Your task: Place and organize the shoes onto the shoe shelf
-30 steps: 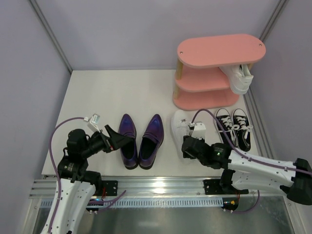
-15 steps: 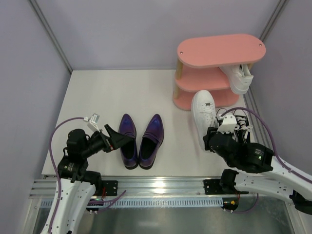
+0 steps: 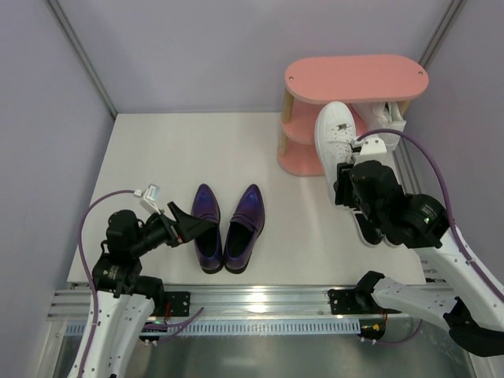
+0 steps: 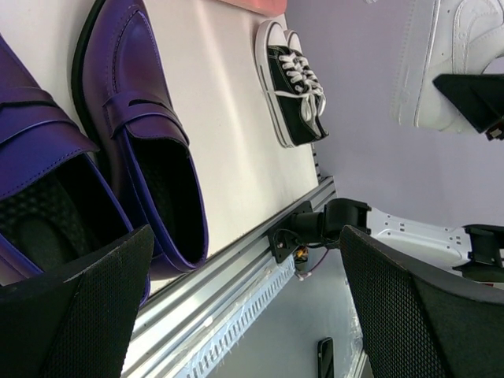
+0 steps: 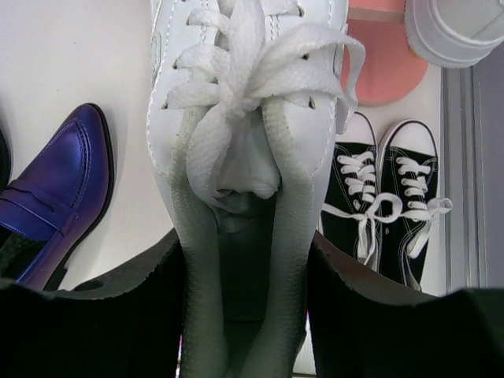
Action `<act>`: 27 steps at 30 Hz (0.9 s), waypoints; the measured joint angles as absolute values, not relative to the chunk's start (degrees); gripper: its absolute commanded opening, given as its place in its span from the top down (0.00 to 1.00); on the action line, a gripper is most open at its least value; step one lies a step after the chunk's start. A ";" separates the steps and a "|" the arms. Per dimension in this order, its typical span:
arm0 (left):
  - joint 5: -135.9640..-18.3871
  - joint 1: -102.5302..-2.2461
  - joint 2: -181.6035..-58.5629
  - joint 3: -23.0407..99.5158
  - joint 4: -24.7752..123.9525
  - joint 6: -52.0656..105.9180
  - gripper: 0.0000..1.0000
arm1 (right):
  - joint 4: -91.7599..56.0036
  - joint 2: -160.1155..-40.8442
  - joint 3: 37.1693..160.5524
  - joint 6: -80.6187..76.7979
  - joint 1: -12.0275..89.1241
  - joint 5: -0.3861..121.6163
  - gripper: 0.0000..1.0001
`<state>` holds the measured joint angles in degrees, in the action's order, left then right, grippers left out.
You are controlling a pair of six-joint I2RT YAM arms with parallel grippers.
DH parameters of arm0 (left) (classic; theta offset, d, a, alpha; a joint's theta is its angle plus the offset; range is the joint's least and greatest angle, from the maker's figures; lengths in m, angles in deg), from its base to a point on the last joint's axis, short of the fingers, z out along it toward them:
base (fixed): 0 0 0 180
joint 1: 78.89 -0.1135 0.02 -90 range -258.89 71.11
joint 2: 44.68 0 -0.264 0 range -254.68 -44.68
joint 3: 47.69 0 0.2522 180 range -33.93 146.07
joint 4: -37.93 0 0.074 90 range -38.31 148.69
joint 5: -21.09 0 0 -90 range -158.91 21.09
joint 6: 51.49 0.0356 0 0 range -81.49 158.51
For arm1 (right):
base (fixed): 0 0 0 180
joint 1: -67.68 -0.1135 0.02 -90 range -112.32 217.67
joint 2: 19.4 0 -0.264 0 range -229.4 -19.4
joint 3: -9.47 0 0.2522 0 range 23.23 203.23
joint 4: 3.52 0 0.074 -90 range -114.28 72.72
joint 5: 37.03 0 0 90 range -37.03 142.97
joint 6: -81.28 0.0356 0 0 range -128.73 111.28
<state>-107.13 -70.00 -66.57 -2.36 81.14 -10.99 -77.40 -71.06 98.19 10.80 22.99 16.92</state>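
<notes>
R gripper (image 3: 353, 172) jaws clamped on rear of white sneaker (image 3: 334, 135), airborne just by shoe shelf (image 3: 356, 79); L gripper (image 3: 193, 223) jaws wide open, empty, by purple loafers (image 3: 244, 216); risk: toe clips a board, shoves rack or dislodges shelved sneaker (image 3: 387, 118).

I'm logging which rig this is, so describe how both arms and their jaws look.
Both arms have white link shells and black joint housings: left arm, right arm. A purple cable loops along each, with a white plug by the left wrist. The jaws are black wedges with finely textured pads.
</notes>
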 measured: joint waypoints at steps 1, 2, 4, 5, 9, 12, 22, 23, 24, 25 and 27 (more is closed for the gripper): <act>-107.11 -70.00 -66.39 -2.34 81.30 -10.95 0.00 | -77.03 -72.24 99.02 9.69 24.08 18.43 0.96; -107.11 -70.00 -66.33 -2.25 81.54 -10.84 0.00 | -76.57 -73.00 99.58 8.75 24.74 19.50 0.96; -107.09 -70.00 -66.13 -1.97 82.17 -10.55 0.00 | -75.30 -74.38 99.96 7.35 25.22 21.62 0.96; -107.09 -70.00 -66.06 -1.83 82.43 -10.49 0.00 | -74.84 -74.84 99.96 6.78 25.26 22.84 0.96; -107.09 -70.00 -65.78 -1.51 82.83 -10.29 0.00 | -73.99 -74.34 98.23 5.73 25.31 28.18 0.96; -107.09 -70.00 -65.76 -1.51 82.81 -10.33 0.00 | -74.93 -72.30 95.69 5.73 25.26 30.41 0.96; -107.11 -70.00 -65.47 -1.57 82.02 -10.62 0.00 | -72.07 -73.99 93.49 5.71 27.43 29.18 0.96; -107.11 -70.00 -65.43 -1.57 82.04 -10.60 0.00 | -70.54 -75.65 93.49 5.78 28.47 29.14 0.96; -107.11 -70.00 -65.39 -1.57 82.11 -10.60 0.00 | -69.29 -77.11 93.64 5.95 29.31 29.10 0.96; -107.11 -70.00 -65.32 -1.57 82.19 -10.57 0.00 | -67.78 -79.54 94.14 6.26 30.51 29.12 0.96; -107.11 -70.00 -65.28 -1.57 82.48 -10.55 0.00 | -65.73 -83.89 95.65 7.11 32.45 29.01 0.96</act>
